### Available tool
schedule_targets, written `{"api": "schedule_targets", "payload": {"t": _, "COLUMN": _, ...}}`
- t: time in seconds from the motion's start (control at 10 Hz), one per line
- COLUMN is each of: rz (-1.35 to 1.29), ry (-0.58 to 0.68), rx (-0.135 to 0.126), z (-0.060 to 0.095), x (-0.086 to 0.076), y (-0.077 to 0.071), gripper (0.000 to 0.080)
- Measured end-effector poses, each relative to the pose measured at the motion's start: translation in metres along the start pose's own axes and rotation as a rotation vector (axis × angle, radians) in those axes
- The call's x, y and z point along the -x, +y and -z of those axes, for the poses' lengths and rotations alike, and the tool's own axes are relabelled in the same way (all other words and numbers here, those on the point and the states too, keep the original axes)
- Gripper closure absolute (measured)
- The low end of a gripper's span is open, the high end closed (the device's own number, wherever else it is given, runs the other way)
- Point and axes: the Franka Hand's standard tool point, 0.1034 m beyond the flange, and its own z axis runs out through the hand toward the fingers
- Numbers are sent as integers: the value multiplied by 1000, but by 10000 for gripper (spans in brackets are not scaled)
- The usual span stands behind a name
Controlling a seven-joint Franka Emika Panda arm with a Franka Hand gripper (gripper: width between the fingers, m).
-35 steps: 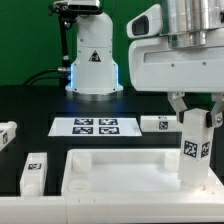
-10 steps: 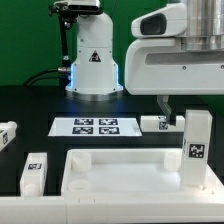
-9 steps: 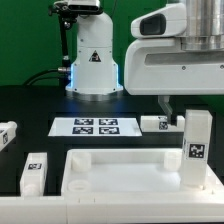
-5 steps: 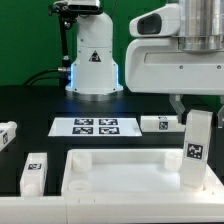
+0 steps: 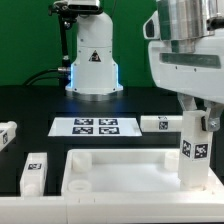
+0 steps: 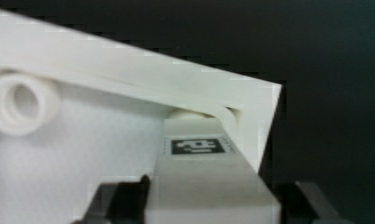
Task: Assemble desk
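The white rimmed tabletop (image 5: 110,156) lies at the table's front. One square white leg (image 5: 194,152) stands upright in its corner at the exterior view's right, with its tag facing the camera. My gripper (image 5: 198,116) is shut on the top of this leg, a finger on each side. In the wrist view the leg (image 6: 205,170) runs between the two dark fingers of the gripper (image 6: 210,208), over the tabletop (image 6: 113,95) with a round socket (image 6: 19,103). Three more legs lie loose: one (image 5: 34,172) beside the tabletop, one (image 5: 5,135) at the far left, one (image 5: 160,124) behind.
The marker board (image 5: 93,126) lies flat behind the tabletop. The white robot base (image 5: 92,62) with a triangle mark stands at the back. Black table surface surrounds the parts.
The jaws were already closed on the upright leg's top. The wrist has since turned, and the leg's tag now looks slightly skewed.
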Motion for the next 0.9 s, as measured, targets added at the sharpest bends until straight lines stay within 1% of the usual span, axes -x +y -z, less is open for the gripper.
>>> {"api": "schedule_targets", "payload": {"t": 0.1, "rz": 6, "ry": -2, "rx": 7, "z": 0, "x": 2, "y": 0, "gripper": 510}}
{"api": "schedule_targets", "payload": {"t": 0.2, "rz": 10, "ry": -3, "rx": 6, "z": 0, "x": 2, "y": 0, "gripper": 510}}
{"api": "schedule_targets", "payload": {"t": 0.3, "rz": 108, "ry": 6, "rx": 10, "z": 0, "x": 1, "y": 0, "gripper": 435}}
{"api": "schedule_targets", "payload": {"t": 0.4, "rz": 301, "ry": 13, "rx": 14, "z": 1, "x": 0, "y": 0, "gripper": 435}}
{"api": "schedule_targets", "payload": {"t": 0.5, "rz": 469, "ry": 11, "rx": 33, "z": 2, "x": 0, "y": 0, "gripper": 294}}
{"api": "schedule_targets", "payload": {"t": 0.6, "rz": 648, "ry": 22, "rx": 72, "z": 6, "x": 4, "y": -2, "gripper": 182}}
{"api": "schedule_targets", "payload": {"t": 0.7, "rz": 711, "ry": 22, "rx": 69, "z": 7, "x": 5, "y": -3, "gripper": 160}}
{"api": "schedule_targets", "payload": {"t": 0.9, "rz": 892, "ry": 16, "rx": 72, "z": 6, "x": 3, "y": -3, "gripper": 151}}
